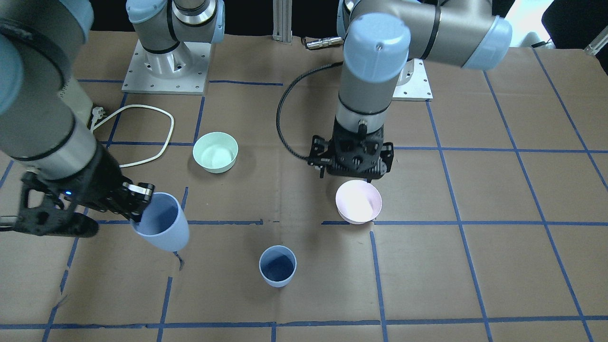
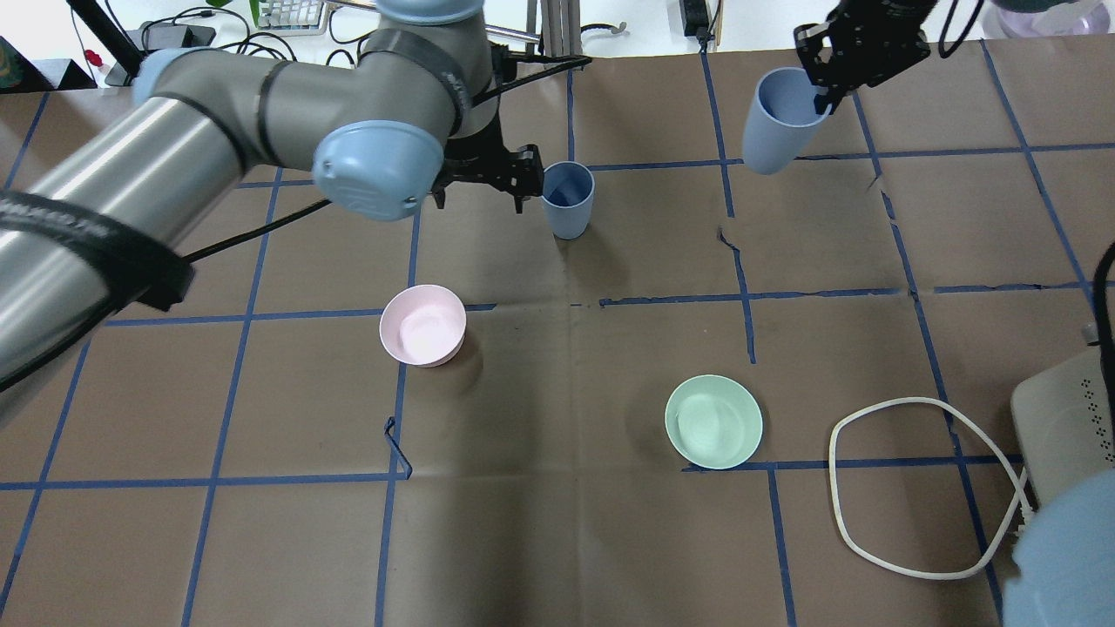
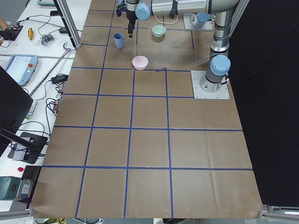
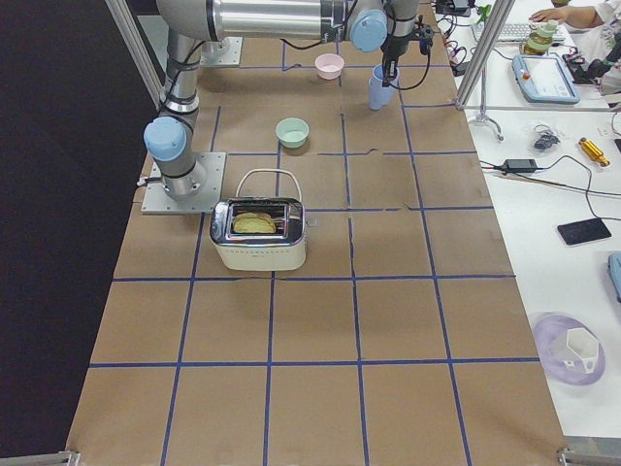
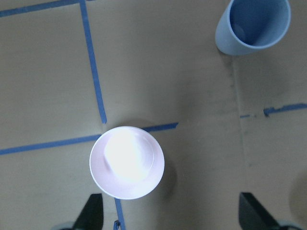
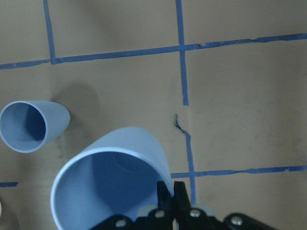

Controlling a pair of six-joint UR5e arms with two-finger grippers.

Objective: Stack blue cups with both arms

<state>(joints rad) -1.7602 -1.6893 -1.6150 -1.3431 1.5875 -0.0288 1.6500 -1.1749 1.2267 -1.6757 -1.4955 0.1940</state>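
While the right gripper clamps one blue cup by its rim, tilted in mid-air, and the left gripper hangs spread and empty just by the pink bowl (not ours), this looks mid-carry: next, level it above the standing cup and lower in

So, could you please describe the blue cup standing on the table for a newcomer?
On the brown table with its blue tape grid, look past the pink bowl toward the operators' side. The standing blue cup is upright there, touched by nothing; its twin, the held blue cup, hangs tilted in the right tool.
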